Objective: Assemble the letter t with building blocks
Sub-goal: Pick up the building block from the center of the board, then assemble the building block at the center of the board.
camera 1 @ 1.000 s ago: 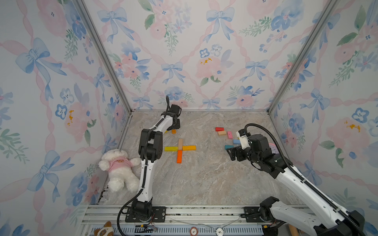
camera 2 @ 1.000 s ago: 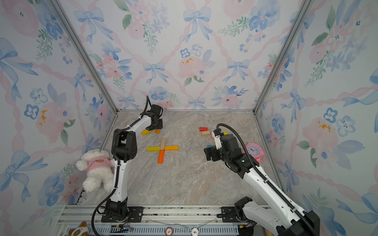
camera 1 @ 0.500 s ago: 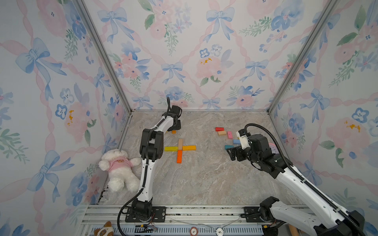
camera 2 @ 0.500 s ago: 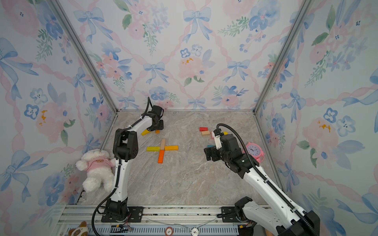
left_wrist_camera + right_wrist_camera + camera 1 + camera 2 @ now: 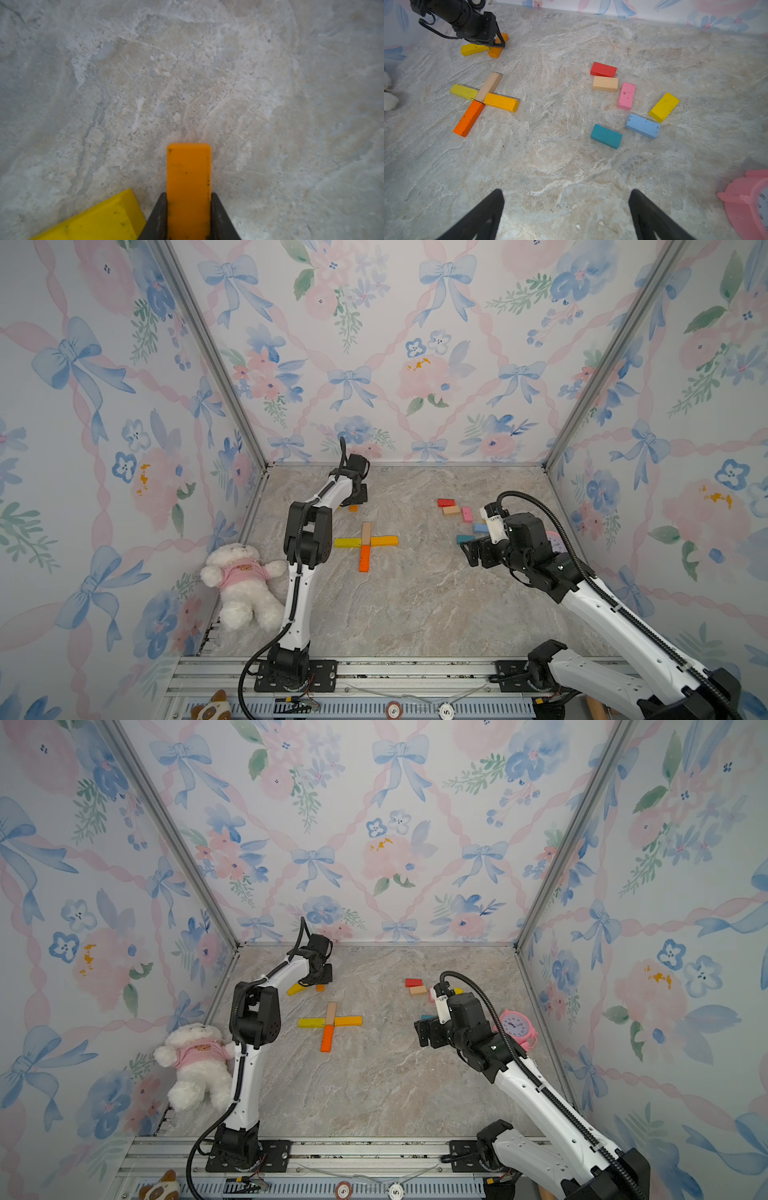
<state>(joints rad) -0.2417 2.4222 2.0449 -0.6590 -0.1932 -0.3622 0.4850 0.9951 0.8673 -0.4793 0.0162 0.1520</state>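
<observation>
Two grippers to report. Nearest me, my right gripper [image 5: 566, 193] hangs wide open with nothing in it, over the bare table [image 5: 571, 162]. Beyond it, four long blocks form a cross [image 5: 365, 541] mid-table, with six short blocks [image 5: 626, 96] loose on the right arm's side. Farthest back, my left gripper [image 5: 189, 196] is clamped on an orange block [image 5: 189, 170], with a yellow block [image 5: 99, 218] just beside it.

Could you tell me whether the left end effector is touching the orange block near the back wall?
Touching: in the left wrist view, the left end effector clamps the orange block, no gap visible.
</observation>
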